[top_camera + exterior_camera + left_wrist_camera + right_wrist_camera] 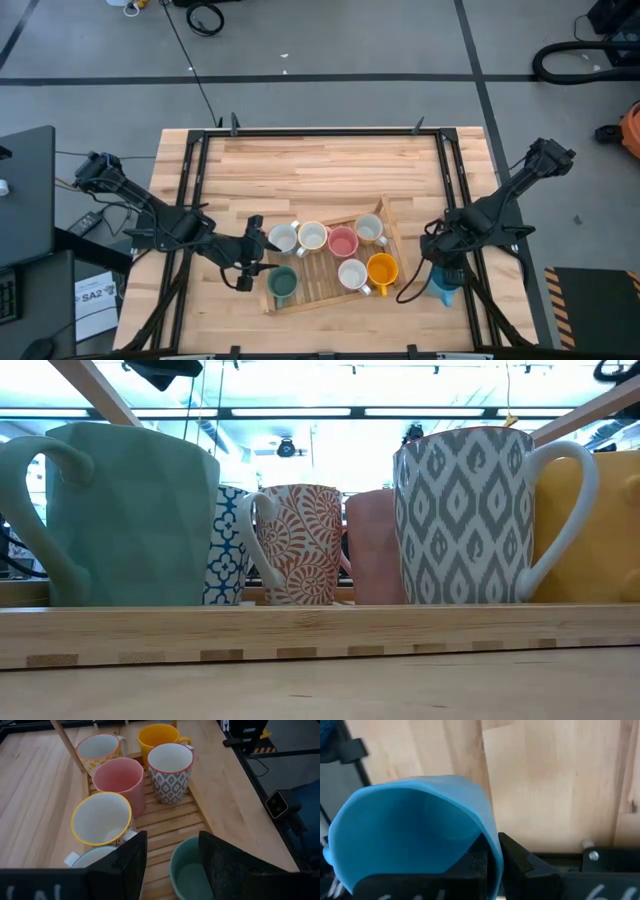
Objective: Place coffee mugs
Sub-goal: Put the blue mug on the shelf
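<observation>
Right tool: positioned at the right edge of the desk, just beside the wooden tray; its fingers are clamped on the rim of the blue mug, one inside the wall and one outside.
Blue mug: held at the desk's right edge, outside the tray, well apart from the other mugs.
Left tool: placed at the tray's left end, fingers spread apart, nothing held between them.
Dark green mug: standing upright in the tray's near left corner, just beside the left tool; seen directly under the spread fingers in the left wrist view.
Wooden tray: slatted, lying tilted on the desk, slightly right of centre.
Far row in tray: white mug, yellow-rimmed mug, pink mug, pale patterned mug, side by side.
Near row in tray: grey-patterned mug and orange mug, touching or nearly so.
All tray mugs: recorded upright, openings upward.
</observation>
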You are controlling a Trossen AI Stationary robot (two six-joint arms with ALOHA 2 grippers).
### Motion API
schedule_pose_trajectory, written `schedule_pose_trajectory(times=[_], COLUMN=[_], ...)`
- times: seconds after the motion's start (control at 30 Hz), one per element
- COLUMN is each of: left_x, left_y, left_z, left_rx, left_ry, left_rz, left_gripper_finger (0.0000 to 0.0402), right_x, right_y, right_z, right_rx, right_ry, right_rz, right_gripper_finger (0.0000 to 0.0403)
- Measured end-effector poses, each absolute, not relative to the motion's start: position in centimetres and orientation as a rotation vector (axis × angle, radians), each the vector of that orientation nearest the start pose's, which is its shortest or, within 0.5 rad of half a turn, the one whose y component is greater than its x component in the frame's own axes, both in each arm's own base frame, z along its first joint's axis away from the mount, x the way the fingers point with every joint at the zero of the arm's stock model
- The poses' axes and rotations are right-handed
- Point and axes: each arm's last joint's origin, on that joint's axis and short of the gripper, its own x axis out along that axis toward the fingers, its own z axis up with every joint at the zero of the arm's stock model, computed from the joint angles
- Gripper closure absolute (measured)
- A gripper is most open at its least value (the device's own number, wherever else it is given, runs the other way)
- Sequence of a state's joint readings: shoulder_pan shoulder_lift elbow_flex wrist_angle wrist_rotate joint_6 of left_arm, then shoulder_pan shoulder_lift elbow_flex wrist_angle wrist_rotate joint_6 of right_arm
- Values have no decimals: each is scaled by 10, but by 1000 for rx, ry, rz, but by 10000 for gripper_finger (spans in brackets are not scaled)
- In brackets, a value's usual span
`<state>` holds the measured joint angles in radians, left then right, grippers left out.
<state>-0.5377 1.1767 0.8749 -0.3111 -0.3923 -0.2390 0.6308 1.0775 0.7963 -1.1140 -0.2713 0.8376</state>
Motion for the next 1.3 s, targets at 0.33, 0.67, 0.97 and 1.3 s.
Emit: schedule_pose_trajectory(times=[0.33,0.67,0.97,1.3], left_x=[218,218,218,218], left_y=[-117,-117,-117,-117], left_z=[277,277,277,277], left_rx=[42,42,42,41], left_ry=[560,559,559,559], left_rz=[-74,-74,-74,-74], left_gripper_finger=[216,216,216,216], right_x=[128,128,135,180], right_y=[105,103,96,95], right_z=[289,352,389,402], right_rx=[466,599,606,394], right_ry=[1595,1431,1155,940], right_rz=[168,144,81,102], right_gripper_finger=[371,371,371,371])
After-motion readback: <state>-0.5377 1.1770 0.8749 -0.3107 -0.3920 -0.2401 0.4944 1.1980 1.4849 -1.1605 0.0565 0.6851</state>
